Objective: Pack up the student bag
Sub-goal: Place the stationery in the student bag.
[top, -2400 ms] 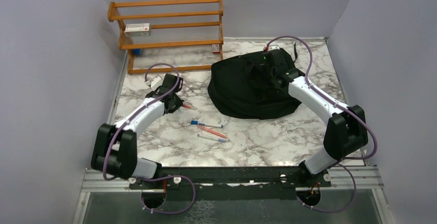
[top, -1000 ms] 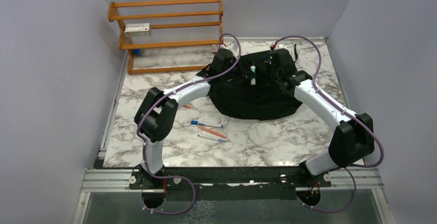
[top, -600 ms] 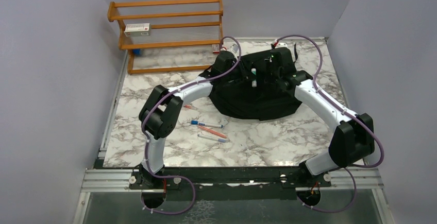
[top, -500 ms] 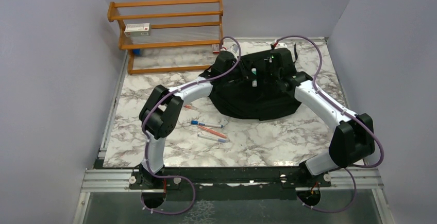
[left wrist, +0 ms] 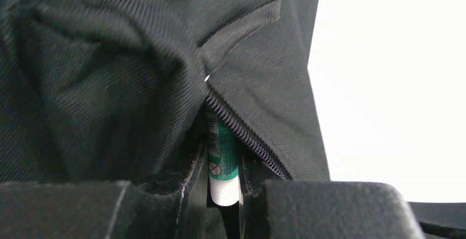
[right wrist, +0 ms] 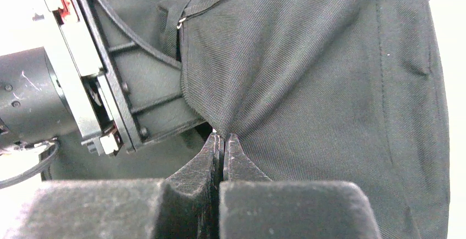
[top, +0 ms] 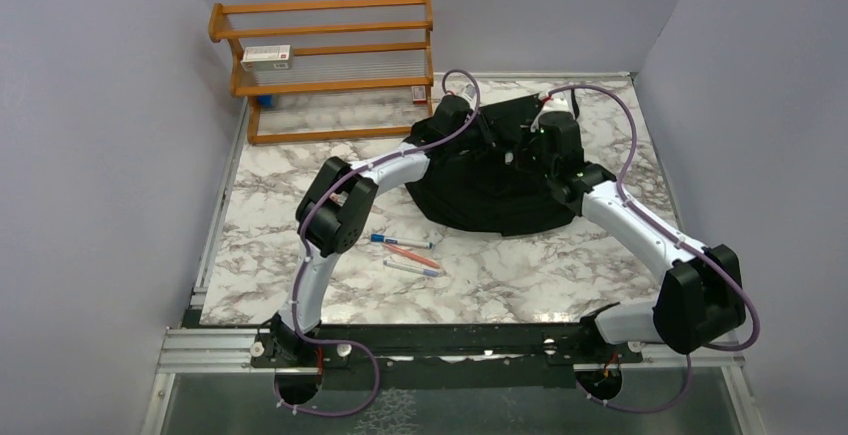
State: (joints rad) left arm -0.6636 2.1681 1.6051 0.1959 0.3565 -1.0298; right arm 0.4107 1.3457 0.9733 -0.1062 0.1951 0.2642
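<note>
The student bag (top: 490, 190) is a large black backpack lying at the far middle of the marble table. My left gripper (left wrist: 222, 165) is shut on a green and white pen (left wrist: 221, 145), whose far end sits inside the bag's zipper opening (left wrist: 247, 137). In the top view the left gripper (top: 478, 133) is over the bag's top and the pen's white end shows. My right gripper (right wrist: 222, 138) is shut, pinching the bag's fabric edge (right wrist: 220, 123) and holding it up beside the left gripper's body (right wrist: 110, 85). It also shows in the top view (top: 525, 152).
Three pens lie in front of the bag: a blue-capped one (top: 393, 241), an orange one (top: 410, 253) and another (top: 412, 268). A red pen (top: 368, 207) lies by the left arm. A wooden shelf (top: 330, 65) with a small box (top: 266, 54) stands at the far left.
My left arm has swung from the table's left side to the bag with the green pen and pushed it into the opening. My right gripper has risen a little, pulling the fabric.
</note>
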